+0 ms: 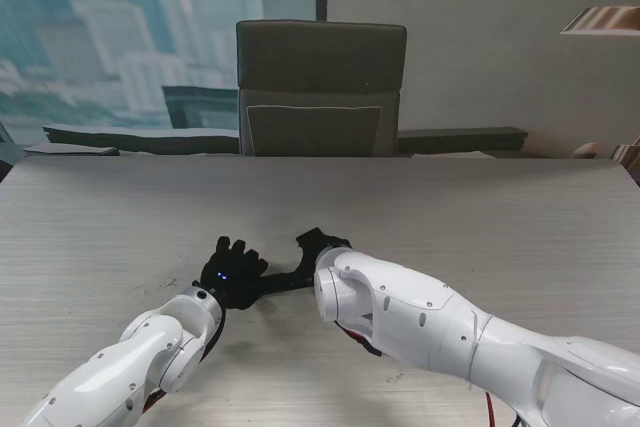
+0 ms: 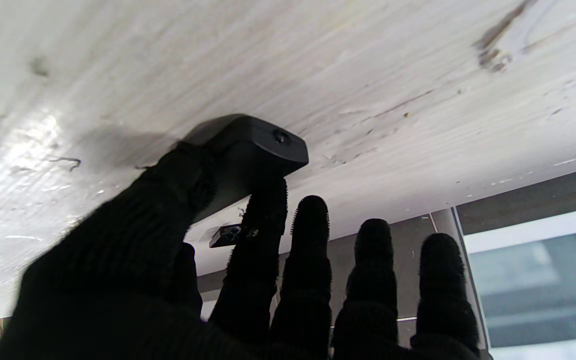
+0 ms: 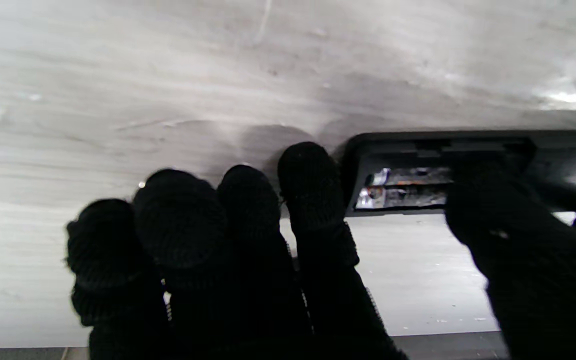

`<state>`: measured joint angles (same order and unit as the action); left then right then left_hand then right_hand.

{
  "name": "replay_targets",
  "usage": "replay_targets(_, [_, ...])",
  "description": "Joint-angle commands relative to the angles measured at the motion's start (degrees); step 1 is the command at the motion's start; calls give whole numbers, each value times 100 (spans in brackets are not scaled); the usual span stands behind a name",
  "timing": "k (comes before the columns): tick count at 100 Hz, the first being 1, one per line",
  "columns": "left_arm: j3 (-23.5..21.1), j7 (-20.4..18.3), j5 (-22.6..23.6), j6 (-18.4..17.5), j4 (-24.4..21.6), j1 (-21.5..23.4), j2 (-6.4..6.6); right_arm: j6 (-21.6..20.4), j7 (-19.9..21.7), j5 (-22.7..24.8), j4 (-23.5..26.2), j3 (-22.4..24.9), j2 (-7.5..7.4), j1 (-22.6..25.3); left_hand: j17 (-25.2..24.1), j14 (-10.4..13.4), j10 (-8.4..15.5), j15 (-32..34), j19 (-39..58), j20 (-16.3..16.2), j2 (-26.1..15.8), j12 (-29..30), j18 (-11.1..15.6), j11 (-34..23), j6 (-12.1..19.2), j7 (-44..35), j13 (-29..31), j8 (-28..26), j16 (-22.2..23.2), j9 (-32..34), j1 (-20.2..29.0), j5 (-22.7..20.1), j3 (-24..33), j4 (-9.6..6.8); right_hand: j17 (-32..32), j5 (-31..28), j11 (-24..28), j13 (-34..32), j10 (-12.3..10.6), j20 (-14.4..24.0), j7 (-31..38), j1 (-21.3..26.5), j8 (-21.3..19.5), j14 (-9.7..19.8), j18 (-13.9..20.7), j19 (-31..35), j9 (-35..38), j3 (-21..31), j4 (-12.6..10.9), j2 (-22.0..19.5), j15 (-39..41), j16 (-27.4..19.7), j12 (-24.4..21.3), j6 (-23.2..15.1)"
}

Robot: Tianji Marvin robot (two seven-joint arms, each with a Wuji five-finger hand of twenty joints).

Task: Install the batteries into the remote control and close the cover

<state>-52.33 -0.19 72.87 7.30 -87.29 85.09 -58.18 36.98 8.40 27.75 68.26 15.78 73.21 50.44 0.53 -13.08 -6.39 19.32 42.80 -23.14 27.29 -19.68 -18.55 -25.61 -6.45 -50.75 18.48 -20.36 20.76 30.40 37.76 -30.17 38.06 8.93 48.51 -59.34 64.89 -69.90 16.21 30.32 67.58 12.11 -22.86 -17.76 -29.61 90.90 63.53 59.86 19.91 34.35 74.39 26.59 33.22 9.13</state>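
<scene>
Only right wrist view shows remote control's (image 3: 448,170) open compartment.

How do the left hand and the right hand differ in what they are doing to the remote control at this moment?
The left hand pinches one end of the remote control between thumb and forefinger, its other fingers spread; the right hand is at the other end, thumb over the open battery compartment, its four fingers bunched beside it. In the stand view the left hand shows plainly, while the right hand is mostly hidden by its forearm. Both wear black gloves.
</scene>
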Motion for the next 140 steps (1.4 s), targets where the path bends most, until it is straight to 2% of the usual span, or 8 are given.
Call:
replay_targets(1, [67,-179,-8,-18,147,105,18,14,222,-42,-233,-139,-49,240,-51,-15,-1,41,62,104,-128,-42,-10,-54,1184,-842,-61,-268,-46,-44,551,-548,86,-249,114,-103,186,-205,135,-70,-864,395,-482,181,72,410,152,279,-1169,236,146,-74,18,-285])
replay_targets(17, [76,-192,-10,-20,147,98,19,-16,124,-58,-123,51,-93,367,-52,-17,-2,39,59,105,-124,-42,-4,-55,1166,-839,-66,-266,-46,-44,548,-539,89,-250,39,-86,156,-151,182,-70,-903,-384,-566,119,21,371,121,-494,-1113,-299,119,-70,12,-255])
replay_targets(53, [78,-222,-2,-33,127,100,21,26,-343,-113,276,733,-152,853,-50,-19,1,42,61,105,-119,-43,-5,-56,1172,-842,-61,-268,-45,-47,556,-539,99,-244,-373,-35,46,107,344,-8,-1001,-728,-622,-116,-147,146,-31,-1172,-1164,-932,-5,-40,-14,-134])
replay_targets(62, [75,-218,2,-24,125,105,21,-55,-468,-1,320,844,-175,937,-48,-21,5,40,62,104,-121,-43,-7,-56,1159,-843,-66,-268,-46,-44,560,-541,99,-244,-712,105,-70,359,385,-13,-1128,-676,-612,-205,-210,-160,-213,-1104,-1199,-923,-195,-17,-76,-113])
replay_targets(88, [103,-241,-10,-35,124,88,23,-310,-717,601,614,1309,-394,1178,-53,-8,-3,40,59,106,-125,-41,0,-51,1176,-832,-70,-263,-46,-63,571,-521,98,-240,-1507,459,-416,966,411,-165,-1461,-425,-480,-317,-202,-947,-680,-794,-1265,-745,-775,0,-299,-148])
replay_targets(111, [107,-244,-18,-29,128,83,22,-771,-1039,998,727,1775,-497,1351,-50,-19,1,38,60,105,-130,-41,-1,-51,1179,-838,-76,-270,-46,-67,570,-522,90,-243,-1892,687,-643,1298,387,-274,-1880,94,-243,-292,-158,-1347,-1001,-187,-1329,-303,-1160,50,-462,-488])
replay_targets(126, [103,-240,-31,-29,135,80,20,-1053,-1004,1248,665,1752,-560,1188,-55,-20,-10,38,59,105,-131,-40,-4,-50,1191,-837,-76,-271,-46,-63,568,-523,82,-245,-1948,745,-652,1337,322,-296,-1910,406,-212,-213,-137,-1403,-1054,68,-1347,-61,-1228,74,-482,-645])
replay_targets(140, [99,-232,-44,-17,141,81,17,-1421,-1149,1204,332,1616,-483,935,-56,-16,-4,38,58,106,-136,-41,-3,-51,1182,-833,-80,-271,-46,-65,555,-514,75,-248,-2024,1032,-651,1479,218,-364,-1956,536,-99,-78,-35,-1520,-1261,336,-1273,163,-1363,99,-507,-788])
